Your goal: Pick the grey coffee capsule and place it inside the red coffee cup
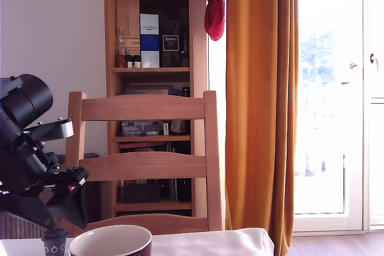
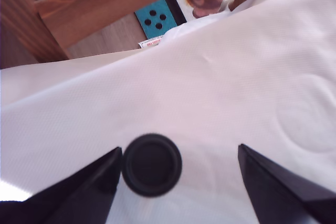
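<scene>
The grey coffee capsule (image 1: 54,241) stands on the white tablecloth at the exterior view's lower left, white ring marks on its side. The wrist view shows its dark round top (image 2: 152,164). My gripper (image 1: 63,217) hangs just above it, open. In the wrist view the gripper (image 2: 178,174) has the capsule close against one finger (image 2: 100,182), with a wide gap to the other finger (image 2: 273,184). The red coffee cup (image 1: 112,241) sits right beside the capsule, toward the exterior view's right, with a white rim and inside and a maroon outside. It is out of the wrist view.
A wooden chair (image 1: 144,166) stands behind the table (image 2: 210,98), its slatted backrest showing past the table edge. Behind it are a bookshelf (image 1: 150,58), an orange curtain (image 1: 261,100) and a bright glass door. The tablecloth has soft wrinkles.
</scene>
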`<action>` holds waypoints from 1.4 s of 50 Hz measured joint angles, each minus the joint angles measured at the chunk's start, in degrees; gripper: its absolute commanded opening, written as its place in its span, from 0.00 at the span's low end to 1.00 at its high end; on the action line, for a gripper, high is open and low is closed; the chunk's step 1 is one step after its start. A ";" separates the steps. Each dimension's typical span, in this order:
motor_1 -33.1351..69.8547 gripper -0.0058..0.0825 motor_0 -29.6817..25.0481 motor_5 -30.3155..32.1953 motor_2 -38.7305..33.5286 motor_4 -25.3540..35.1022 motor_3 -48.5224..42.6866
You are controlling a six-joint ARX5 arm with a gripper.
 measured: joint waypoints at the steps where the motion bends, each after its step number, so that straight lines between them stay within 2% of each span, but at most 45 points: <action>1: 0.15 0.80 0.00 0.00 0.31 0.00 -0.55; 25: 1.60 0.80 0.77 0.00 1.49 -0.72 -5.11; 43: 1.92 0.80 1.97 0.00 1.70 -0.28 -4.37; 58: 4.68 0.79 1.97 -0.04 5.03 0.39 -6.97; 66: 4.70 0.71 1.97 -0.04 5.14 0.37 -8.59; 70: 4.70 0.63 1.97 -0.04 5.31 0.39 -9.01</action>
